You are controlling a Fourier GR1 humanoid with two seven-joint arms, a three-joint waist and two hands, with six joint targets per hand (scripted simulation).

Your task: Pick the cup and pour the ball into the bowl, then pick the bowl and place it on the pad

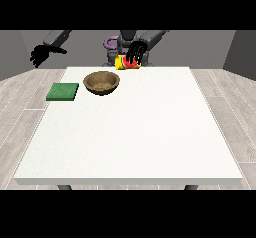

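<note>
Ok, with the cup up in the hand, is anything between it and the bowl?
Nothing visible. The hand at the view's right holds the yellow and red cup tipped above the table's far edge, just right of the wooden bowl. The green pad lies on the bowl's other side.

White table (pixel 150 142) on grey legs; pale plank floor (pixel 22 97); plain grey walls (pixel 200 47), seemingly evenly lit.

White table (pixel 150 132): brown bowl (pixel 102 82) and green pad (pixel 63 91) resting near far-left edge.
</note>
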